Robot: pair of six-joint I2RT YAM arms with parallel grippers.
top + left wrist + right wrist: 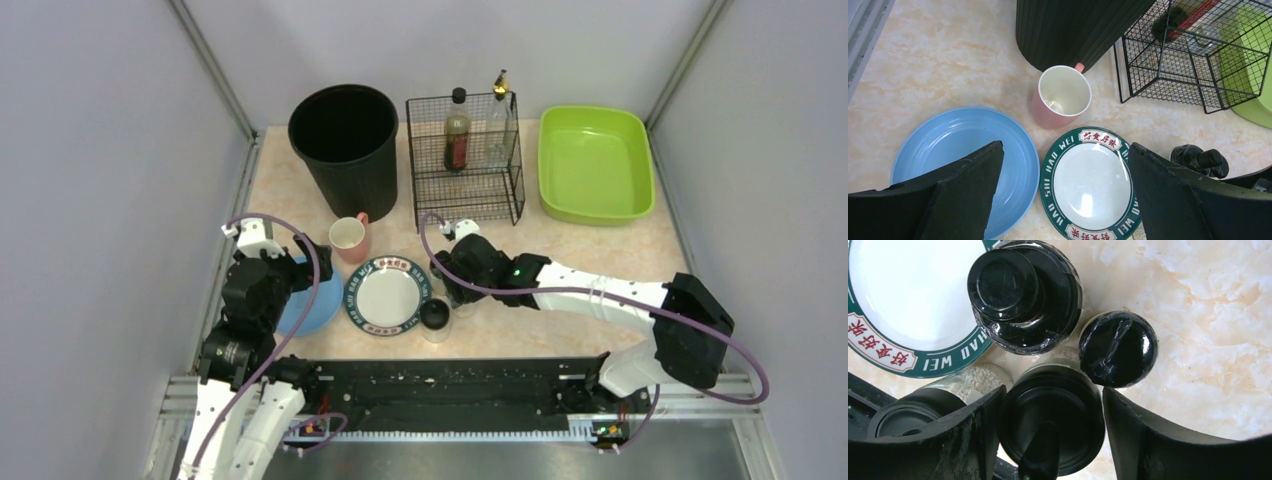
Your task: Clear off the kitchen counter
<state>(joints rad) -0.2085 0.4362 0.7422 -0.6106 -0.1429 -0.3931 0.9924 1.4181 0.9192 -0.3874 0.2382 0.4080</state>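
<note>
We judge the clearing of the kitchen counter (600, 248) to be at an early stage: its beige, speckled top carries a blue plate (958, 145), a green-rimmed plate (1088, 185), a pink mug (1060, 97) and a huddle of condiment jars. The right gripper (1052, 396) straddles one black-lidded jar (1068, 415), a finger close at each side; we cannot tell whether they press it. The left gripper (1065, 147) hangs above the two plates, fingers wide apart, holding nothing. We take the jar pick as the step in hand. Next comes a firm squeeze, a straight lift past the neighbouring bottle (1018, 295), then perhaps a carry to the wire rack (465, 150)
</note>
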